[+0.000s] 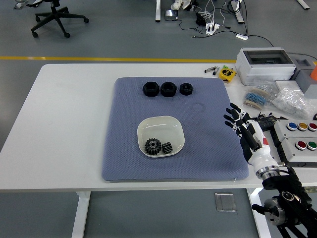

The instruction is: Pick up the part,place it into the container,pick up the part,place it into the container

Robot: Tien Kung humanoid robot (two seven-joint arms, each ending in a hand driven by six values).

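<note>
Two small black toothed gears (157, 146), probably stiff, light and best pinched across their teeth, lie in the cream bowl (171, 124) mid-mat, while the right hand (242, 127) hovers empty, fingers spread, at the blue mat's (124, 124) right edge.

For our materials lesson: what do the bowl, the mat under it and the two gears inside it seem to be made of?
Bowl: probably glazed ceramic or plastic; smooth, cream, faintly shiny.
Mat: likely woven fabric or foam; blue-grey, dotted texture, matte.
Gears: dark metal or black plastic; dull, toothed edges. The picture cannot settle which.
</note>
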